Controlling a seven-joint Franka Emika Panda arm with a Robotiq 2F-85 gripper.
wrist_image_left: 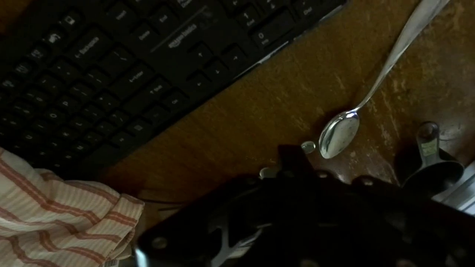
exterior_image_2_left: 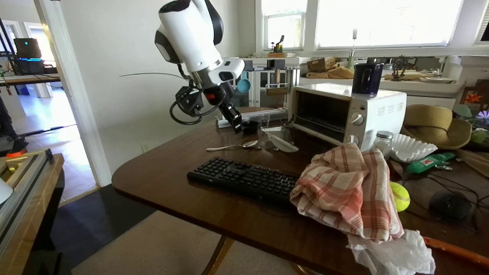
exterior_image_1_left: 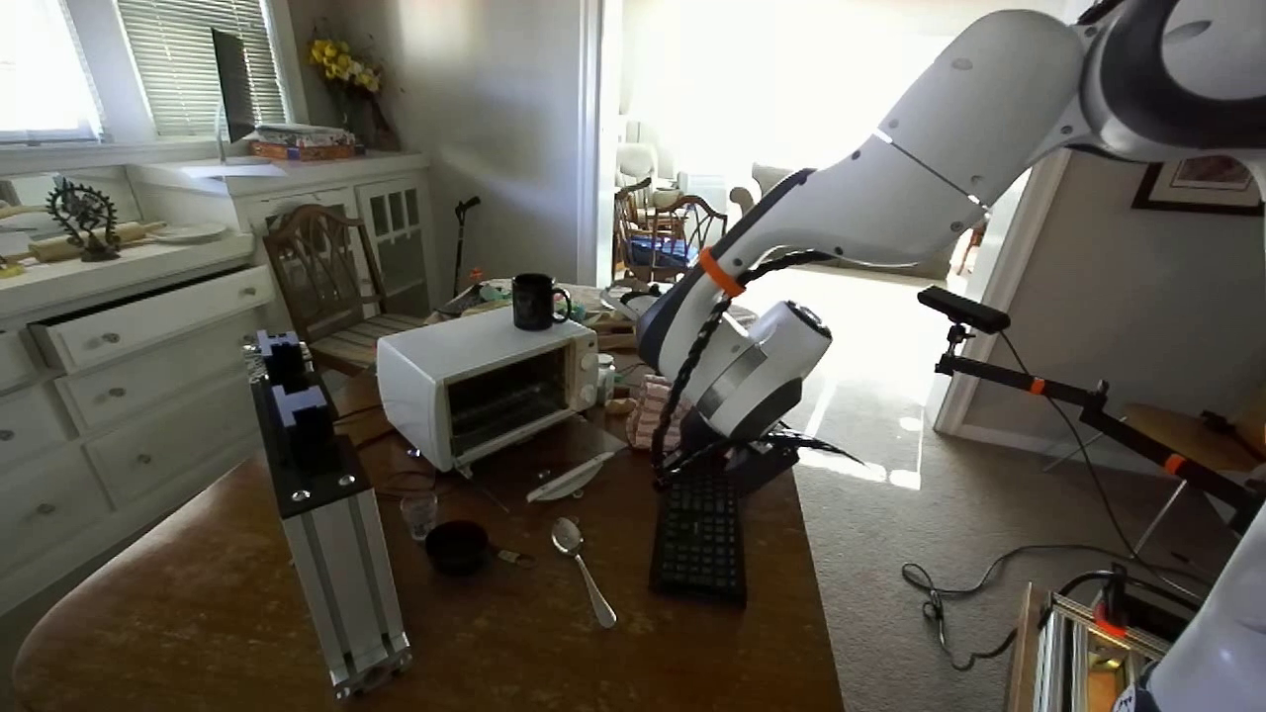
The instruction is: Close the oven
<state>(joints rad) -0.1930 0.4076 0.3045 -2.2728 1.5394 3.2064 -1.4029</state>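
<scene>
A boxy white oven with two round knobs and a lowered, white-handled door stands on a scuffed wooden table, near a rumpled striped towel. In an exterior view the oven lies right of the claw, well apart; the claw's fingers are pressed together over the table. One glossy mug tops the oven; one keyboard and one shiny metal spoon lie on the table.

Oven, keyboard, 1 spoon on table.
</scene>
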